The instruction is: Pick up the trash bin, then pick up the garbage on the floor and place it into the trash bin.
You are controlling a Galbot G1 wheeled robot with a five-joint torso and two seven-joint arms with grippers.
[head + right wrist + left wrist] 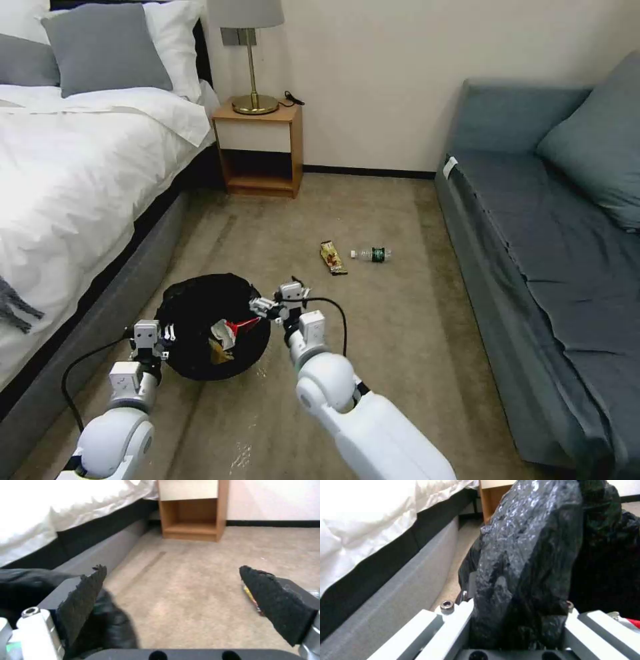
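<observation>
Jaws: left gripper [162, 338] clamps the bin [200, 313] rim; right gripper [261, 308] gapes wide, holding nothing, over it. Two pieces in bin, two on carpet: wrapper [333, 258], bottle [373, 254]. Right wrist view adds nightstand [191, 510] shelf

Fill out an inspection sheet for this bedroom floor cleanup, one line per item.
Surface: beige carpet, faint streaks near the bed.
Job's things: trash bin with black liner, held off to the robot's left; red-and-white carton and crumpled paper inside. Snack wrapper and plastic bottle lie on the carpet side by side.
Clutter: nothing seen beyond the litter.
Grippers: left gripper clamped on the bin's bagged rim; right gripper open at the bin's edge, holding nothing.
Cables: black cable looped on the right arm, another at the left arm.
Surroundings: bed, nightstand with lamp, sofa.
</observation>
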